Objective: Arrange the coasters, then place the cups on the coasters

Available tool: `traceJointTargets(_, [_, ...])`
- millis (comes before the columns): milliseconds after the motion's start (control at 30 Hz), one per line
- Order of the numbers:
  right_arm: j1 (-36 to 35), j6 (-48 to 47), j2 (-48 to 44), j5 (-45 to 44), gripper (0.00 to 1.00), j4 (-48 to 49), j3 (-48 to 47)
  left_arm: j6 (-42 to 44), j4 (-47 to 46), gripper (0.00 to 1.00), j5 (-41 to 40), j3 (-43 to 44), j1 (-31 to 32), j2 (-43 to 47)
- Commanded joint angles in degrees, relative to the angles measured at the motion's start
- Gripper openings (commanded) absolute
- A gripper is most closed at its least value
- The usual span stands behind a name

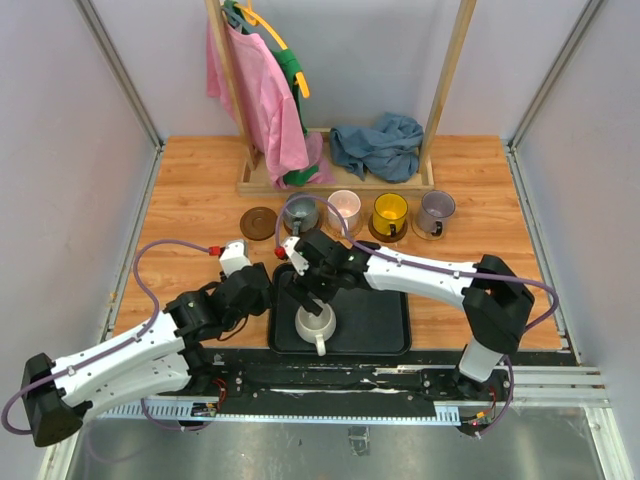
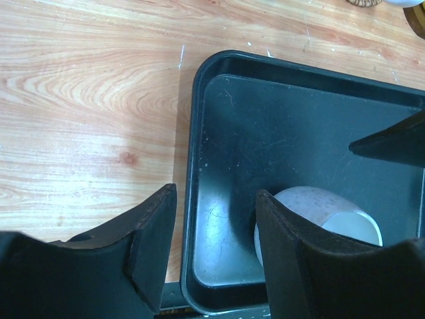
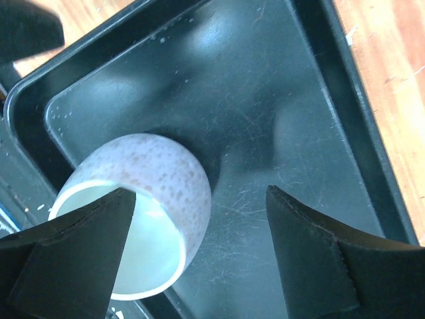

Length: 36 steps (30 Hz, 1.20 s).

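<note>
A speckled white cup (image 1: pixel 317 325) (image 3: pixel 159 173) stands in the black tray (image 1: pixel 380 320), its handle toward the near edge. My right gripper (image 1: pixel 318 298) (image 3: pixel 199 199) hangs open over it, one finger above the cup's mouth and the other outside its wall. My left gripper (image 1: pixel 268 300) (image 2: pixel 216 232) is open and hovers well above the tray's left edge. Behind the tray, a bare dark brown coaster (image 1: pixel 259 222) lies left of a row of cups on coasters: dark grey (image 1: pixel 300 213), pale pink (image 1: pixel 345 208), yellow (image 1: pixel 390 212), lavender-grey (image 1: pixel 436 210).
A wooden clothes rack (image 1: pixel 340 180) stands at the back with pink (image 1: pixel 262 95) and green garments on it. A crumpled blue cloth (image 1: pixel 378 145) lies on its base. Metal rails run along both sides of the wooden table (image 1: pixel 190 210).
</note>
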<state>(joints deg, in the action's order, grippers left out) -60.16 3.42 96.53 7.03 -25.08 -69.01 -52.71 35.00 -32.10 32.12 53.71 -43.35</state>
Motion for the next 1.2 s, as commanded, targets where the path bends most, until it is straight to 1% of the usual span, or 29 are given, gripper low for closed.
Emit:
traceJointTargets(0, [-0.57, 1.93, 1.84, -6.15, 0.8, 0.11, -3.37, 1.05, -2.75, 0.55, -1.34, -0.11, 0.42, -1.17])
traceJointTargets(233, [-0.57, 7.76, 5.0, -16.21, 0.75, -2.53, -8.01, 3.08, -3.81, 0.58, -0.96, 0.05, 0.31, -1.77])
traceJointTargets(367, [-0.29, 12.34, 5.57, -23.71, 0.74, -4.65, -9.46, 4.24, -4.55, 0.59, -0.76, 0.15, 0.38, -1.7])
traceJointTargets(467, [0.39, 15.26, 5.6, -26.29, 0.73, -5.64, -9.95, 5.22, -5.23, 0.6, -0.12, 0.22, 0.34, -1.97])
traceJointTargets(567, [1.08, 16.4, 4.77, -26.4, 0.73, -5.88, -10.22, 7.0, -6.49, 0.63, 1.49, 0.42, 0.42, -2.17])
traceJointTargets(733, [1.1, 14.49, -0.13, -25.66, 0.74, -3.67, -8.69, 12.7, -9.7, 0.73, 7.9, 0.76, 0.37, -2.42])
traceJointTargets(833, [1.1, 13.52, -4.32, -26.59, 0.75, -3.57, -8.14, 16.67, -10.5, 0.78, 12.68, 1.9, 0.42, -3.48])
traceJointTargets(967, [1.31, 12.94, -10.73, -29.91, 0.77, -3.57, -6.51, 21.29, -7.5, 0.79, 17.01, 5.17, 0.4, -7.59])
traceJointTargets(1033, [2.0, 13.0, -14.19, -31.46, 0.78, -3.64, -5.34, 22.77, -5.4, 0.79, 17.29, 6.65, 0.38, -10.28])
traceJointTargets(1167, [4.8, 14.1, -20.74, -32.16, 0.78, -3.14, -1.78, 24.39, -3.32, 0.79, 17.41, 8.14, 0.38, -12.74])
